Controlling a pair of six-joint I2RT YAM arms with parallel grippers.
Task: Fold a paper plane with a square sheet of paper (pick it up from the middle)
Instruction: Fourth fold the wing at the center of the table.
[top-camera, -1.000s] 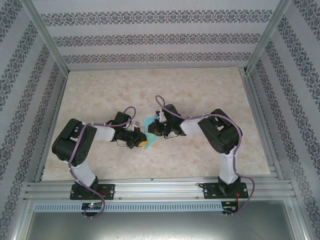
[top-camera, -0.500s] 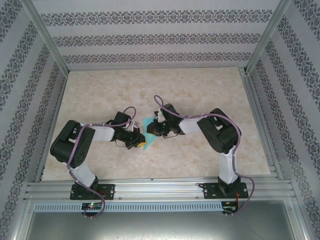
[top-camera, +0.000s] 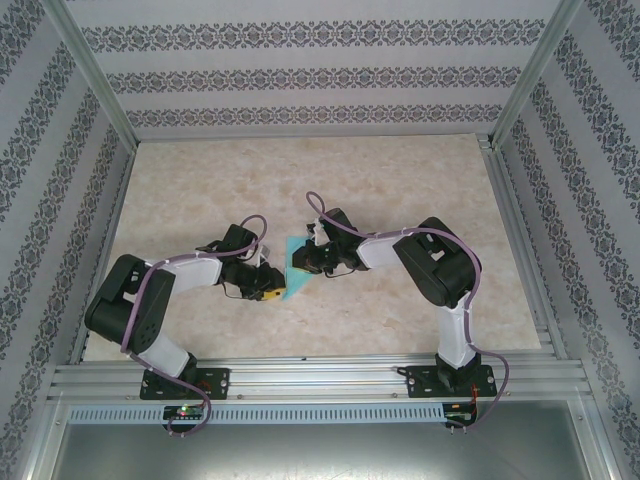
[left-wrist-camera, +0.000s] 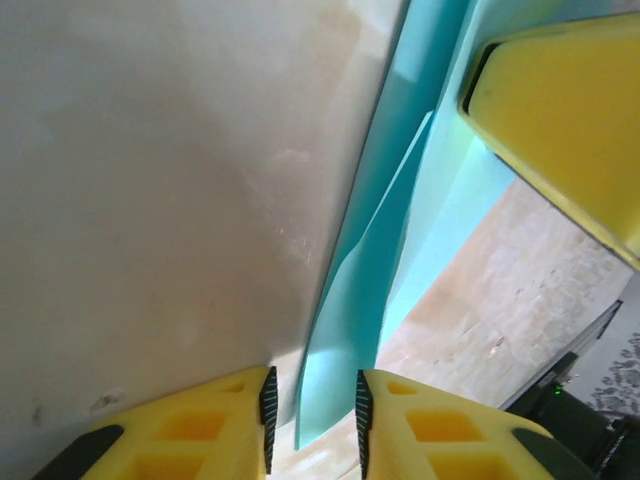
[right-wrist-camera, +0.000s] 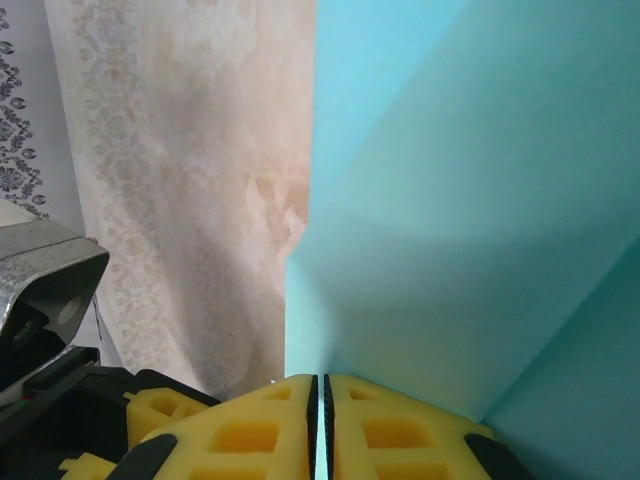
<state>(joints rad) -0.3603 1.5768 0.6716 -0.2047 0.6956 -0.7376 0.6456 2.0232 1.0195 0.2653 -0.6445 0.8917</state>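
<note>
Turquoise-blue thin paper sheet is lying folded on the table, running near-far: right gripper is pinching it, left gripper is straddling its edge, unclosed.

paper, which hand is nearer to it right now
Right. The right hand is shut on the paper, so it touches it. The left hand is open around the paper's edge, not clamped.

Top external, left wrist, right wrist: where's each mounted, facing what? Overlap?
Top external: above and behind the bases, looking down at the table; both arms, left gripper and right gripper meeting at the paper.
Left wrist: on left arm, looking along its open fingers at the paper's edge.
Right wrist: on right arm, along fingers shut on the paper.
Shared: all see the paper.
</note>
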